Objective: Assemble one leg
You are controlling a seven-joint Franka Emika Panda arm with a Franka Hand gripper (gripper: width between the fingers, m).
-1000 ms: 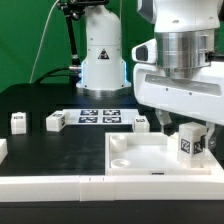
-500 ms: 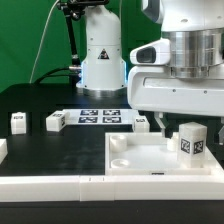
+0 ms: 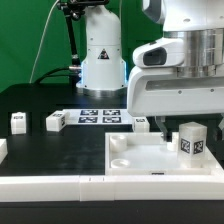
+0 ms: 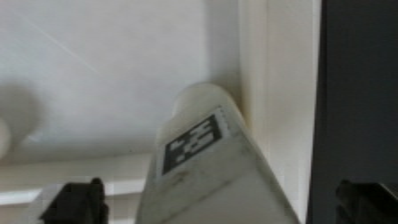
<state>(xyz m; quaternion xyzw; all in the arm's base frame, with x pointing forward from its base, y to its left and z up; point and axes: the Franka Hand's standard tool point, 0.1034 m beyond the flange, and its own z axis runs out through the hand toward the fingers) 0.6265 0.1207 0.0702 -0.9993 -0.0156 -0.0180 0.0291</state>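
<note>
A leg (image 3: 191,141), a small white block with a coded tag, stands upright on the large white panel (image 3: 135,160) near its corner on the exterior view's right. My gripper (image 3: 184,124) hangs just above it, open, with one dark finger (image 3: 163,124) showing beside the leg. In the wrist view the leg (image 4: 210,160) lies between the two dark fingertips (image 4: 79,202), which stand wide apart and clear of it; my gripper (image 4: 222,205) holds nothing.
Three more legs (image 3: 18,121) (image 3: 55,121) (image 3: 142,123) lie on the black table. The marker board (image 3: 98,117) lies behind them before the robot base (image 3: 100,60). A long white part (image 3: 40,186) lies along the front edge.
The gripper body has moved a little sideways above the leg. The leg stays standing on the panel.
</note>
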